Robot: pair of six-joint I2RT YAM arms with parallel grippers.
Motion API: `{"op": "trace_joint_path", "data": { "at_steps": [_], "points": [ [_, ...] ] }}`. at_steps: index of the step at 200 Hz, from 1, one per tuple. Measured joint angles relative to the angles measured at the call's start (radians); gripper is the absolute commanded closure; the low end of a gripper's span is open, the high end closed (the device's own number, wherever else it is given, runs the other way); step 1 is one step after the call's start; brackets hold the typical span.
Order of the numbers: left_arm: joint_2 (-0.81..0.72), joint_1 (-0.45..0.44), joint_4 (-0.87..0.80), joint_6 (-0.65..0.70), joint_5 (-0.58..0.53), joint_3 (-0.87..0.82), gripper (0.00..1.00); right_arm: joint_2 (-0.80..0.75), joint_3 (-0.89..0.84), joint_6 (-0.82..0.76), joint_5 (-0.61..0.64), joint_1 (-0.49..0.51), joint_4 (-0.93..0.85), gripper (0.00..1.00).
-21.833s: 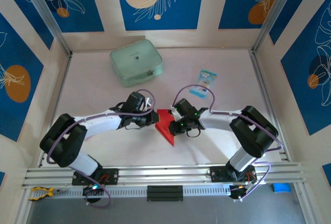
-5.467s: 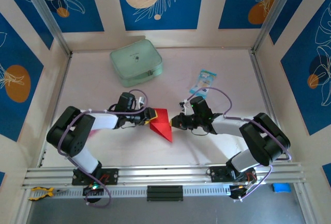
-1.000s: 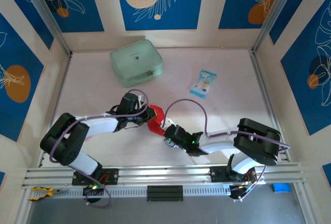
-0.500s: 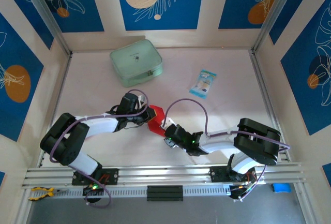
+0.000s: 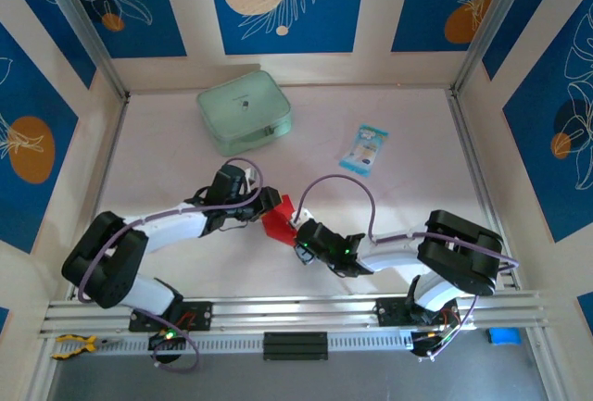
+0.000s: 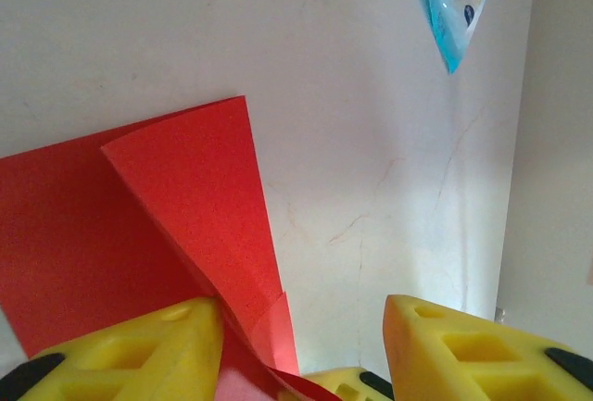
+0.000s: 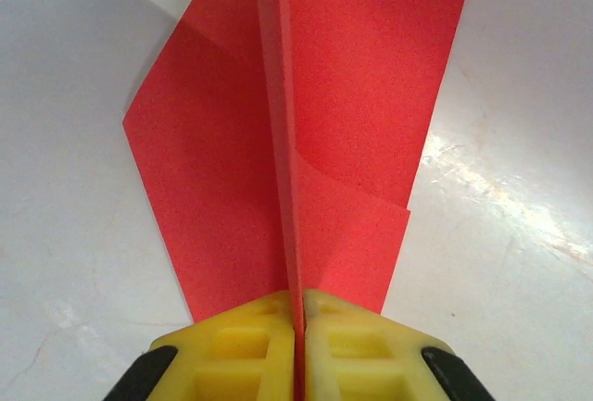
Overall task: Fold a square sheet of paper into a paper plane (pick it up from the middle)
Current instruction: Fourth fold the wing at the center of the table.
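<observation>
Low over white table (image 5: 417,169), right gripper (image 7: 298,313) pinches red paper (image 7: 352,95); left gripper (image 6: 298,332) stands open.

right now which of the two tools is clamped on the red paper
The right tool, shut tight on the red paper at its raised centre fold. The left tool stands open, fingers apart.

A pale green zip pouch (image 5: 244,112) and a blue-white packet (image 5: 363,148) lie well apart.

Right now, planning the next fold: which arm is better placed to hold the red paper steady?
Probably right: the right claw is shut on the centre crease of the red paper; the left claw stands open.
</observation>
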Motion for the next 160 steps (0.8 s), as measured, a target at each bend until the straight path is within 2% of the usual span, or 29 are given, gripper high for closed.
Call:
{"op": "trace_joint_path", "data": {
  "at_steps": [98, 160],
  "points": [
    [-0.027, 0.000, -0.059, 0.008, -0.027, 0.000, 0.49, 0.037, -0.002, 0.088, -0.066, -0.013, 0.048, 0.87],
    [-0.075, 0.000, -0.085, 0.009, -0.052, 0.001, 0.60, 0.039, -0.035, 0.168, -0.167, -0.061, 0.127, 0.93]
  ]
}}
